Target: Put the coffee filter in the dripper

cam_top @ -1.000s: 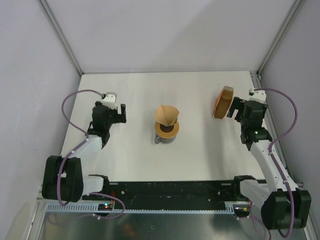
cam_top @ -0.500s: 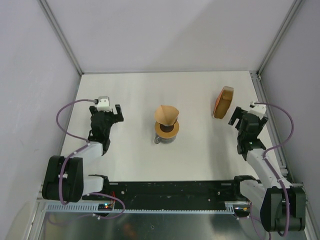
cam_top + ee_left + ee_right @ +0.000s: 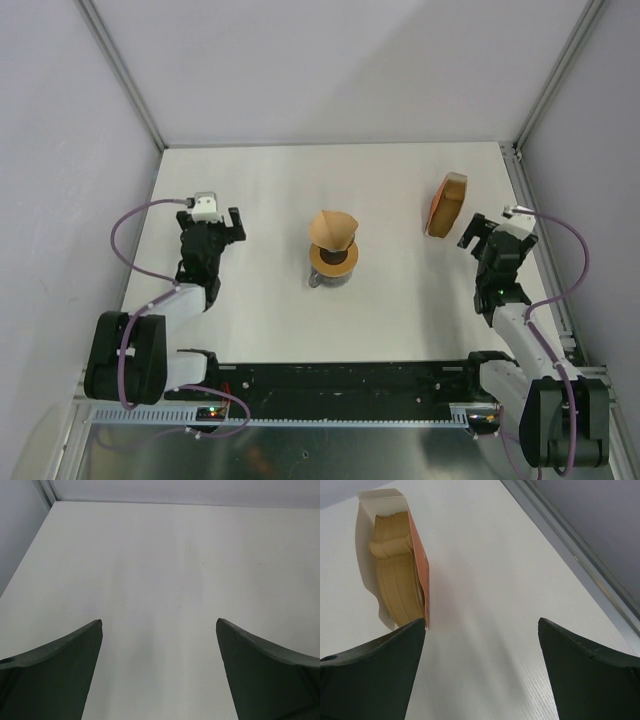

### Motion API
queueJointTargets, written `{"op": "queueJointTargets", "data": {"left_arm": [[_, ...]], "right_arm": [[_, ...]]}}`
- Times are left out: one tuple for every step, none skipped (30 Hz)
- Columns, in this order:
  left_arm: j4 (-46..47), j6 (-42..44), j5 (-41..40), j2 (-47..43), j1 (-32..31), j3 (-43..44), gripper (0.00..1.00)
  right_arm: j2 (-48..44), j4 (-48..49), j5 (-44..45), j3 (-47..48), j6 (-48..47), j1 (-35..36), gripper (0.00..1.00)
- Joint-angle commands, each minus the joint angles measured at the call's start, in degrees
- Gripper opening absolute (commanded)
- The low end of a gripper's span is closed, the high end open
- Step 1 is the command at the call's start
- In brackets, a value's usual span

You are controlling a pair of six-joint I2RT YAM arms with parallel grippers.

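A tan-brown paper coffee filter (image 3: 333, 229) sits as a cone at the table's middle, touching the far side of a flat brown ring with a dark hole (image 3: 335, 260). No blue dripper can be made out in any view; whether it is under the filter cannot be told. My left gripper (image 3: 232, 228) is open and empty, well left of the filter; its wrist view shows only bare table between the fingers (image 3: 65, 665). My right gripper (image 3: 472, 232) is open and empty, just near-right of the filter stack; it also shows in the right wrist view (image 3: 481, 622).
A thick orange-brown stack of filters in an open box (image 3: 446, 204) stands on edge at the back right, also in the right wrist view (image 3: 400, 575). The brown ring tops a clear glass jug (image 3: 322, 279). Walls and metal posts bound the white table (image 3: 260, 180).
My right gripper has drawn back from the filter stack toward the near edge. My left gripper has turned a little but stayed about where it was, left of the filter. The filter has not moved.
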Motion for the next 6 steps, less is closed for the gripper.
{"op": "queueJointTargets", "data": {"left_arm": [[2.6,0.9,0.0,-1.2,0.4,-0.5,1.00],[2.7,1.1,0.2,-1.3,0.4,-0.6,1.00],[2.7,1.2,0.2,-1.2,0.4,-0.6,1.00],[2.7,1.1,-0.3,-1.2,0.4,-0.5,1.00],[2.6,0.9,-0.9,-1.2,0.4,-0.5,1.00],[2.6,0.3,-2.2,-1.1,0.4,-0.4,1.00]], "right_arm": [[-1.1,2.8,-0.3,-0.1,0.9,-1.5,0.99],[-1.1,2.8,-0.4,-0.1,1.0,-1.8,0.99],[-1.1,2.8,-0.6,-0.1,1.1,-2.0,0.99],[-1.0,2.8,-0.9,-0.1,1.2,-2.1,0.99],[-0.9,2.8,-1.1,-0.1,1.2,-2.2,0.99],[-0.8,2.8,-1.2,-0.1,1.3,-2.3,0.99]]}}
